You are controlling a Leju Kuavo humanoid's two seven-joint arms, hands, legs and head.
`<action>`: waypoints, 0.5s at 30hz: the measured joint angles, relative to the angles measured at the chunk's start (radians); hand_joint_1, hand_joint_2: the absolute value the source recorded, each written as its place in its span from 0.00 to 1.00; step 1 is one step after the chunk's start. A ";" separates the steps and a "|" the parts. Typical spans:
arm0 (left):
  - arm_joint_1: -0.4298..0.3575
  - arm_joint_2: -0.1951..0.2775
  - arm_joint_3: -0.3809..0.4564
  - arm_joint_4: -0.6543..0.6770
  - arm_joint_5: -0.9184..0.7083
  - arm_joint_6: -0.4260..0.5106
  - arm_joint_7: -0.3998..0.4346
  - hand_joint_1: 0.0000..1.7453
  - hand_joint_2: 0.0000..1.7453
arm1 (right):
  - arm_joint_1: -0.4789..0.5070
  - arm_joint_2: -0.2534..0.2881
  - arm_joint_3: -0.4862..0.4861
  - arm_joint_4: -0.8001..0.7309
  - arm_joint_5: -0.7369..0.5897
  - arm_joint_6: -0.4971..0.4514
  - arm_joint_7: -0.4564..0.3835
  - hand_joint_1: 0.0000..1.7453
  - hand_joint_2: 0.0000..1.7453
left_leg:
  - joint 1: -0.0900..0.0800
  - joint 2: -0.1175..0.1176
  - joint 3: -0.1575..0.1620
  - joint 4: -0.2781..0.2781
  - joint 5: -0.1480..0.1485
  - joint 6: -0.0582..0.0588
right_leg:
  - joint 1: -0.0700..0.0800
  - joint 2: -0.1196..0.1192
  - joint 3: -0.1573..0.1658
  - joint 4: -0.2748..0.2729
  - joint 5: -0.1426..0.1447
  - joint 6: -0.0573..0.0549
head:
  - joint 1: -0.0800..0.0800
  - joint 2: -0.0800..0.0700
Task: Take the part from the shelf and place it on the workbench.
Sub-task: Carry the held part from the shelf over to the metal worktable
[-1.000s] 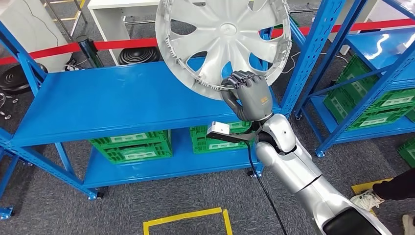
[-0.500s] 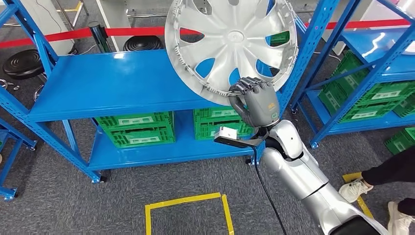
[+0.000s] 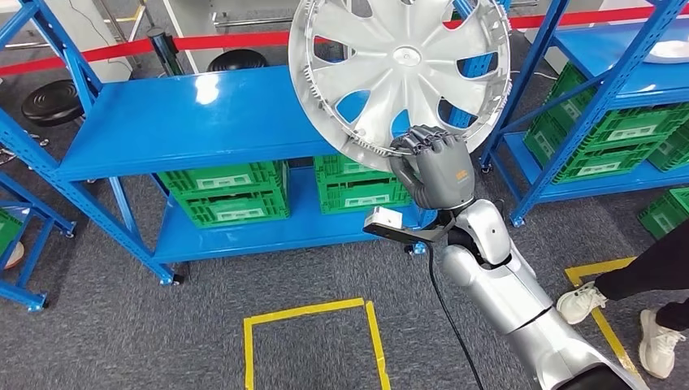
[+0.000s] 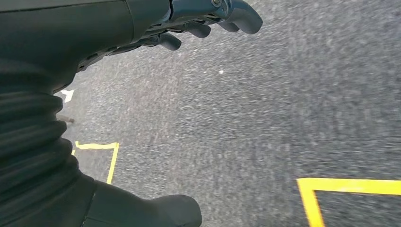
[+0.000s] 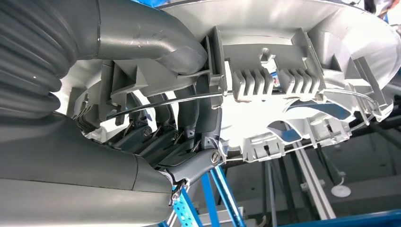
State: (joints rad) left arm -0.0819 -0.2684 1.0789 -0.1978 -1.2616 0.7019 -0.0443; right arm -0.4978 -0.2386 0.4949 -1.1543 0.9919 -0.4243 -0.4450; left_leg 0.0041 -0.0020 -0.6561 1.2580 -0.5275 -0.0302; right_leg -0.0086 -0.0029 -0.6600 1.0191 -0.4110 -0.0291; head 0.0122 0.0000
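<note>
Silver right arm raised, hand (image 3: 435, 166) gripping hubcap (image 3: 402, 69) rim.

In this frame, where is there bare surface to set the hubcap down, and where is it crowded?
The blue rack's top shelf is bare left of the hubcap that the right hand grips by its rim. Grey floor around the yellow floor marking is open. The lower shelf is crowded with green crates. No workbench is visible.

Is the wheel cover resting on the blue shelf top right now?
No. The right hand grips the wheel cover by its lower rim, lifted off the blue shelf.
</note>
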 joint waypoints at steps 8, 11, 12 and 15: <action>-0.006 0.002 0.001 0.004 0.000 0.000 0.022 0.00 1.00 | -0.003 0.012 -0.010 -0.002 0.010 0.008 -0.004 1.00 1.00 | -0.006 0.000 0.142 -0.260 0.016 0.051 | -0.003 -0.001 -0.045 0.012 0.025 0.045 | -0.005 0.000; -0.006 0.003 0.001 0.003 -0.006 0.000 0.019 0.00 1.00 | -0.004 0.016 -0.012 0.000 0.001 0.012 -0.005 1.00 1.00 | -0.004 0.002 0.099 -0.257 0.054 0.063 | -0.007 0.000 -0.099 0.195 -0.120 0.060 | -0.001 0.000; -0.006 0.003 0.001 0.002 -0.010 0.000 0.016 0.00 1.00 | -0.003 0.018 -0.013 0.002 -0.009 0.014 -0.008 1.00 1.00 | -0.005 0.002 0.082 -0.255 0.066 0.063 | -0.007 0.001 -0.109 0.256 -0.144 0.063 | -0.001 0.000; -0.005 0.004 0.001 -0.004 -0.019 0.000 0.011 0.00 1.00 | -0.001 0.025 -0.023 0.004 -0.041 0.023 -0.017 1.00 1.00 | -0.004 0.001 0.032 -0.248 0.099 0.058 | -0.007 0.000 -0.037 0.239 -0.101 0.061 | 0.000 0.000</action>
State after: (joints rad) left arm -0.0870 -0.2647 1.0800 -0.2021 -1.2809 0.7019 -0.0338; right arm -0.4984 -0.2135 0.4715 -1.1499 0.9509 -0.4016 -0.4619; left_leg -0.0001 -0.0007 -0.6244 1.0098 -0.4280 0.0277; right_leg -0.0154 -0.0026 -0.6969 1.2578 -0.5125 0.0323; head 0.0123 0.0000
